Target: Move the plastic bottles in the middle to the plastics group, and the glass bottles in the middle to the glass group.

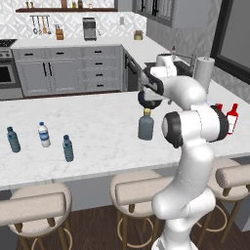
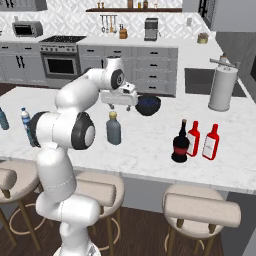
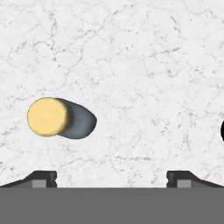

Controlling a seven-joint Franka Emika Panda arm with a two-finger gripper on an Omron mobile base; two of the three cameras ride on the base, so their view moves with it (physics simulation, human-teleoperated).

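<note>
A grey-blue stout bottle point(image 1: 146, 126) point(image 2: 113, 130) with a tan cap point(image 3: 48, 117) stands upright mid-counter. My gripper point(image 1: 146, 105) point(image 2: 120, 105) point(image 3: 111, 179) hovers open just above and behind it, empty, with the cap left of centre in the hand view. The black round-bellied bottle point(image 2: 181, 143) stands right beside the two red glass bottles point(image 2: 194, 139) point(image 2: 211, 142) point(image 1: 233, 118). At the left, the small bluish plastic bottle point(image 1: 68, 148) stands close to the teal bottle point(image 1: 13, 139) and the white-clear bottle point(image 1: 44, 135).
A dark blue bowl point(image 2: 148, 105) sits just behind the gripper. A tall white paper-towel roll point(image 2: 222, 87) point(image 1: 203, 71) stands at the back right by the sink. Bar stools point(image 1: 141, 188) line the counter's near edge. Bare marble point(image 1: 102, 122) lies between the groups.
</note>
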